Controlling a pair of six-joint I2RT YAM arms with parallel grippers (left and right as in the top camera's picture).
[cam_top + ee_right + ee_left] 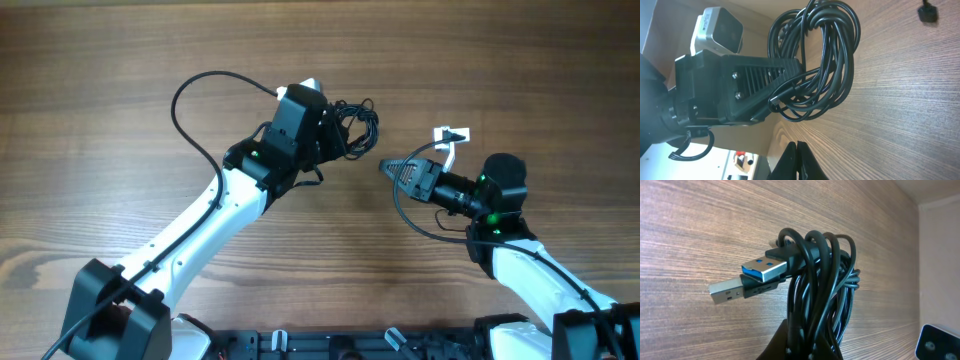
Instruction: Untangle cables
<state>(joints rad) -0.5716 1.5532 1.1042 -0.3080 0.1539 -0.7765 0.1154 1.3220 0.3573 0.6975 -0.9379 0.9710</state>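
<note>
The left arm [200, 222] and right arm [530, 268] have white links, black joints, small green lights [253, 153] and thick black cords [185, 100].

The left arm [200, 225] is stretched diagonally from the lower-left edge toward the middle of the overhead view, its black wrist angled up and to the right. The left tool [332, 130] is clamped on the cables [358, 122] — its fingers pressed together around the bunched strands. The right arm [535, 268] is brought in from the lower right and bent at the wrist (a green light is lit there), so the right tool [386, 167] is pointed left. Its fingers are closed flat against each other, near the cables but apart from them.
</note>
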